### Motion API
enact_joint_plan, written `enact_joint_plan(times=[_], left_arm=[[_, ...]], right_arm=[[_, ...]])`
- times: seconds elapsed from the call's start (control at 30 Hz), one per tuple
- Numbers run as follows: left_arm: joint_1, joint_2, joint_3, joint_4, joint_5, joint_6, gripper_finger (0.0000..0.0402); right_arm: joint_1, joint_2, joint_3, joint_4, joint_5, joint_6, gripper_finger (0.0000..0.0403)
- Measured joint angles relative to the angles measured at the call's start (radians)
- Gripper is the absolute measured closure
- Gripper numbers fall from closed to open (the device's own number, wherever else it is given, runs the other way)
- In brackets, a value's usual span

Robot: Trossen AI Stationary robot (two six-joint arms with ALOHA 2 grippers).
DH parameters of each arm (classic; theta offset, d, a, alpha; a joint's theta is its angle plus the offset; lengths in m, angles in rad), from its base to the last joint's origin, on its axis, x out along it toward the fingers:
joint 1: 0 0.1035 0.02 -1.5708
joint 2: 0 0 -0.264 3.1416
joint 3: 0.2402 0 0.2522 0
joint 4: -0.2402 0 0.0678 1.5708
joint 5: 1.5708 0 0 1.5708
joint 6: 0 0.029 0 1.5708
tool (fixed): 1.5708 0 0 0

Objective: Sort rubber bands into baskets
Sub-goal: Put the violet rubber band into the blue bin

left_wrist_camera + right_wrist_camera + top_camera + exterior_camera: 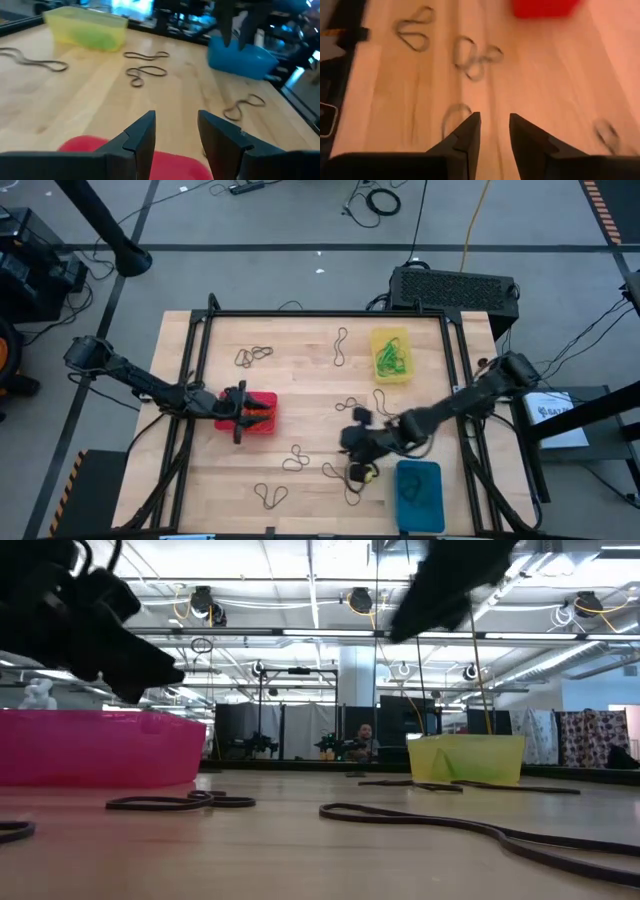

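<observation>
Three baskets stand on the wooden table: a red basket [262, 420] at the left, a yellow basket [391, 356] holding green rubber bands at the far right, and a blue basket [420, 495] at the near right. Dark rubber bands [253, 355] [293, 460] lie scattered flat on the wood. My left gripper [175, 135] hangs open over the red basket [80, 145], with nothing between its fingers. My right gripper [495, 131] is open above bare wood near the table's middle [348, 442], pointing toward the red basket [545, 7], with a band [452, 119] just ahead of it.
More loose bands lie near the far edge [341, 348], mid-table [350, 406] and by the near edge [270, 495]. A dark frame [330, 314] runs around the tabletop. In the low view a long band [450, 825] lies in front, between the red [100, 745] and yellow [465, 758] baskets.
</observation>
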Motion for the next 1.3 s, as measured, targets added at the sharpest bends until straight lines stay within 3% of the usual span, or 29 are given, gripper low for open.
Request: enact_joint_plan(times=[0.17,0.33,0.53,0.83,1.1,1.3], left_arm=[[-0.069,0.000,0.080,-0.117,-0.015,0.034,0.0247],[-0.109,0.001,0.174,-0.322,-0.161,0.046,0.0247],[-0.110,0.001,0.190,-0.374,-0.214,0.048,0.0247],[-0.109,0.001,0.190,-0.408,-0.216,0.041,0.0247],[-0.109,0.001,0.190,-0.408,-0.216,0.038,0.0247],[-0.109,0.001,0.190,-0.407,-0.216,0.037,0.0247]], right_arm=[[-0.078,0.141,0.000,0.327,-0.144,-0.260,0.0309],[-0.125,0.259,0.017,0.568,-0.190,-0.423,0.0309],[-0.166,0.406,0.135,0.575,-0.253,-0.498,0.0309],[-0.192,0.551,0.257,0.547,-0.465,-0.520,0.0301],[-0.211,0.566,0.261,0.489,-0.453,-0.510,0.0245],[-0.209,0.590,0.263,0.428,-0.348,-0.527,0.0212]])
